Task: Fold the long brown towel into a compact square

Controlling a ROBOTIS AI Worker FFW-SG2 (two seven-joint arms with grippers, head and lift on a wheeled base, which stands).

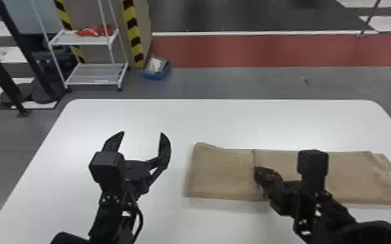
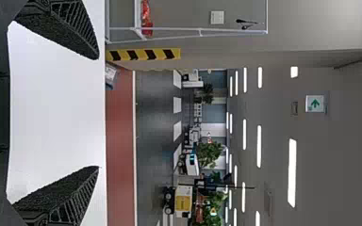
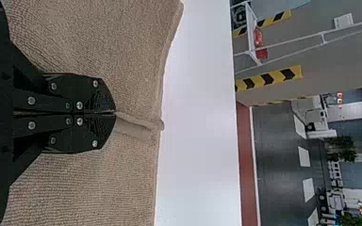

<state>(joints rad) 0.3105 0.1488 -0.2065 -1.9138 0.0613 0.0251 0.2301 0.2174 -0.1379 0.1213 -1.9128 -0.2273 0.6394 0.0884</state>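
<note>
The white table (image 1: 220,123) spreads below the left tool (image 1: 142,132) and the right tool (image 1: 259,172). The long brown towel (image 1: 222,172) lies on it, extending to both sides of the right tool and apart from the left one. The left tool's fingers stand wide apart; the right's are closed, pinching a small ridge (image 3: 134,126) of towel

Ceiling lights (image 2: 292,172) glow bright, soft glare whitens the table (image 1: 84,126), and faint shadow edges the towel (image 1: 220,175).
</note>
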